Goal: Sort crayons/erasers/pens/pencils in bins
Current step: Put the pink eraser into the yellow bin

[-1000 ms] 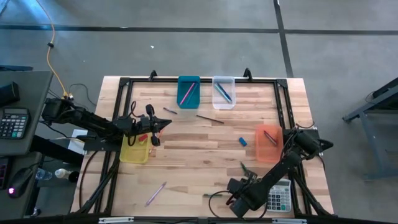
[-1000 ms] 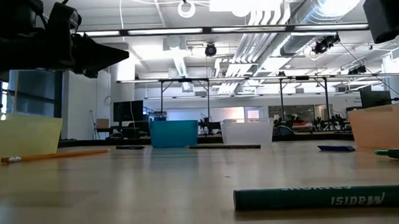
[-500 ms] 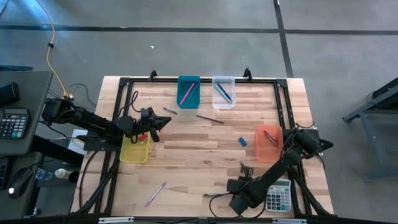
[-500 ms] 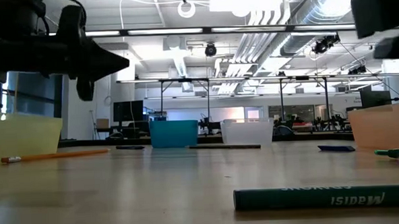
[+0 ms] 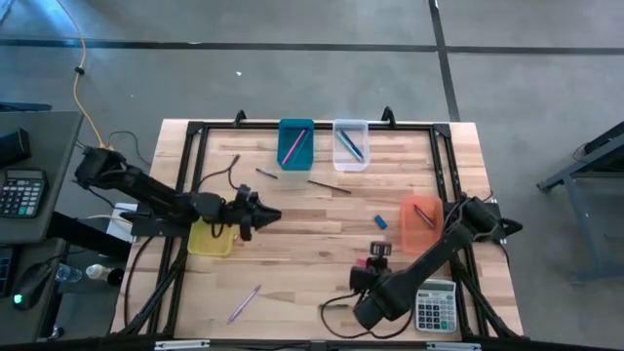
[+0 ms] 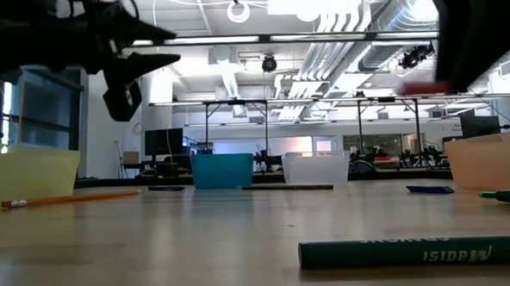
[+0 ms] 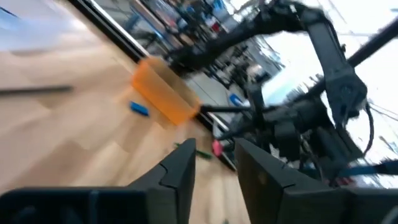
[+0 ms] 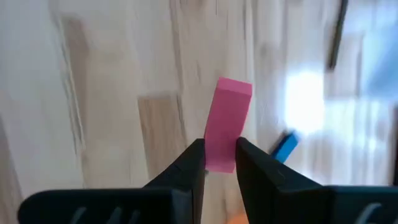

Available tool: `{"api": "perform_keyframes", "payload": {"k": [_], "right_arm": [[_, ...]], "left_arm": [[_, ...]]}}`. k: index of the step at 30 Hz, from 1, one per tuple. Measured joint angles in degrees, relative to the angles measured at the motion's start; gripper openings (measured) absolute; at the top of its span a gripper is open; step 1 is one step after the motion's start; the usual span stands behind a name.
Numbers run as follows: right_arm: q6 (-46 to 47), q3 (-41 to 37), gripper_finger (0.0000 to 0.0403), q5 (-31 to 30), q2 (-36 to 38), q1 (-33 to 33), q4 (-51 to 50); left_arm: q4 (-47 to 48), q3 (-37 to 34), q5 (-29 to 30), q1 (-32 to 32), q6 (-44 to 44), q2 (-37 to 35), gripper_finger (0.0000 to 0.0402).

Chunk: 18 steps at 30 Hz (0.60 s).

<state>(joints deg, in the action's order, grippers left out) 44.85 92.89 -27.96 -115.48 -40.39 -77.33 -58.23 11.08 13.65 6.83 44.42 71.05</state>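
Right wrist view alone shows right gripper (image 8: pixel 220 155) pinching pink eraser (image 8: pixel 226 123).

Grey calculator (image 5: pixel 436 304) sits at worktop (image 5: pixel 312 234) corner. 2nd calculator (image 5: pixel 21 193) on side desk (image 5: pixel 44 136), yellow cable (image 5: pixel 83 88) on floor.

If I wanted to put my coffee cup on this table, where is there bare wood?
The widest bare patch is mid-table, between the yellow plastic bin and the small blue eraser. The back edge is crowded by the teal bin and clear bin; the front right by the orange bin, grey calculator and right gripper.
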Motion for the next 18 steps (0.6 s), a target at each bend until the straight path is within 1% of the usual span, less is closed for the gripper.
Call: {"api": "perform_keyframes", "payload": {"k": [5,8,12,18], "right_arm": [[-4.9,4.9,0.0067,-5.0,0.0,0.4,-0.3],[-7.7,7.7,0.0067,-6.2,0.0,0.7,-0.7],[-11.7,11.1,0.0067,-8.9,0.1,1.2,-2.0],[-19.2,14.3,0.0067,-13.4,0.1,2.3,-2.3]], "left_arm": [[0.0,6.7,0.7,4.9,-0.3,6.7,0.0121],[0.1,11.1,0.9,6.5,-1.0,10.8,0.0125],[0.2,16.5,-0.1,7.2,-1.1,15.6,0.0125],[0.0,23.7,-4.7,6.8,-0.7,21.6,0.0125]]}}
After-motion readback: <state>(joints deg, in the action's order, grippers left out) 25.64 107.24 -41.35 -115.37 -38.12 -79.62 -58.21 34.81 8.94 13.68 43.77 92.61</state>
